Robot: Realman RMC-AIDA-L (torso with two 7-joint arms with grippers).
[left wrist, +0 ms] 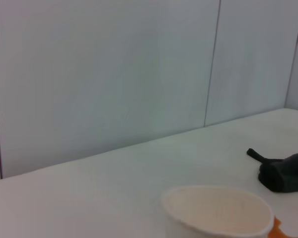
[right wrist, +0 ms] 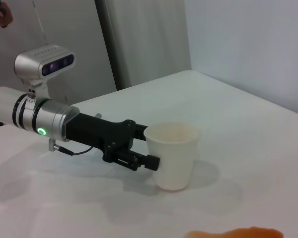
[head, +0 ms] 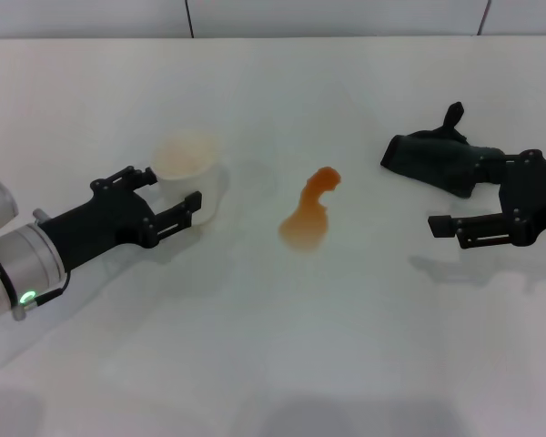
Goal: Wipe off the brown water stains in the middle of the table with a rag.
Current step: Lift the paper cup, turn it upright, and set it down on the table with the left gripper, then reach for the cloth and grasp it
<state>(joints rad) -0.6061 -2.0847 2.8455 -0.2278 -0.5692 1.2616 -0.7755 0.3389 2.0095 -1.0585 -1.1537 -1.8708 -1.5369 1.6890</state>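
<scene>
The brown water stains (head: 309, 216) are sitting untouched in the middle of the table (head: 273, 364): an orange-brown puddle with a narrow tail curling away toward the far side. No streak or smear is showing around it, so I judge the wiping has not begun and the step in hand is the left gripper letting go of the cup.

The rag (head: 437, 159) is lying crumpled on the robot's right side, well apart from the puddle, with a twisted tip sticking up at its far end. The right gripper (head: 478, 196) is reaching at it with its fingers spread wide; the far finger is hanging above the cloth's nearer edge while the near finger (head: 464, 230) is hanging clear over bare table. It is holding nothing yet.

On the other side of the puddle, a white paper cup (head: 193, 177) is standing upright. The left gripper (head: 171, 191) is bracketing its side, fingers parted about the cup's width; whether they are pressing the wall or only flanking it I cannot tell.

The next move, as I judge it, calls for the right gripper to slide further over the rag, close on a thick fold, lift, then carry it across to the puddle and press down for the wipe.
</scene>
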